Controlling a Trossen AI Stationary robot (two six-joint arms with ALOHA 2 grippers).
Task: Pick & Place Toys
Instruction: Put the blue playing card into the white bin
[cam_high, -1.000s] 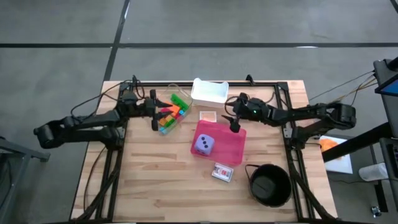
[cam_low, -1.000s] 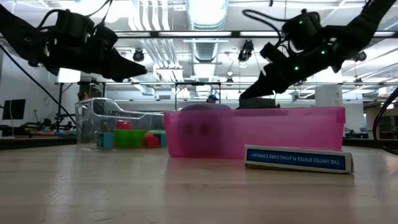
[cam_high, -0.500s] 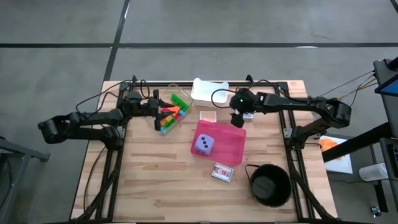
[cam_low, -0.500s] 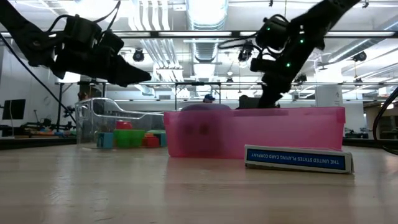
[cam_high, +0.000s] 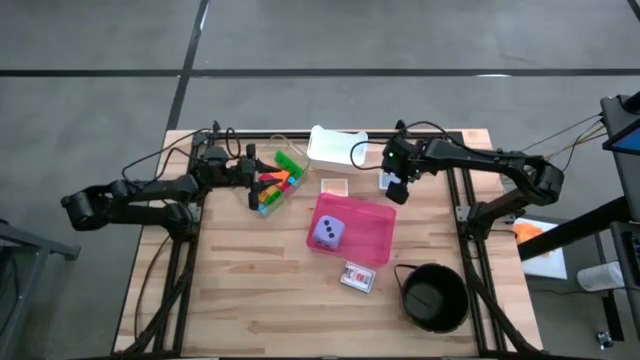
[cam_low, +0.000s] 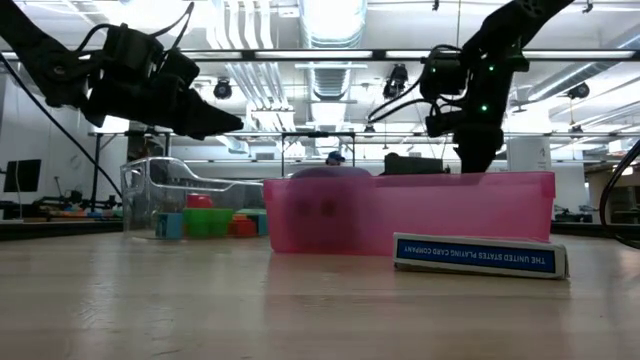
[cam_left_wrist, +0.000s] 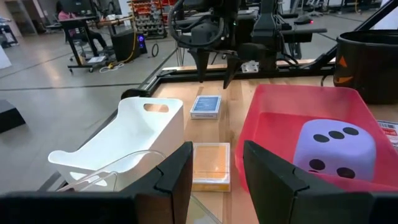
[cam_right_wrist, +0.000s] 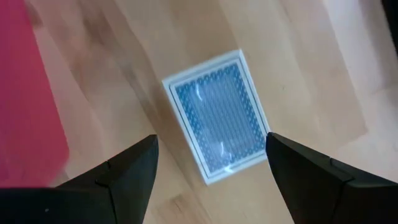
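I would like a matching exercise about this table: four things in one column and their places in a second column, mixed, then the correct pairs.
Things:
1. lilac die
2. colourful bricks
3. blue-backed card pack
4. black bowl

Places:
A. on the bare wood under the right gripper, whose fingers are open
B. in the clear container by the left gripper
C. inside the pink bin
D. at the table's near right corner

Pairs: 1-C, 2-B, 3-A, 4-D
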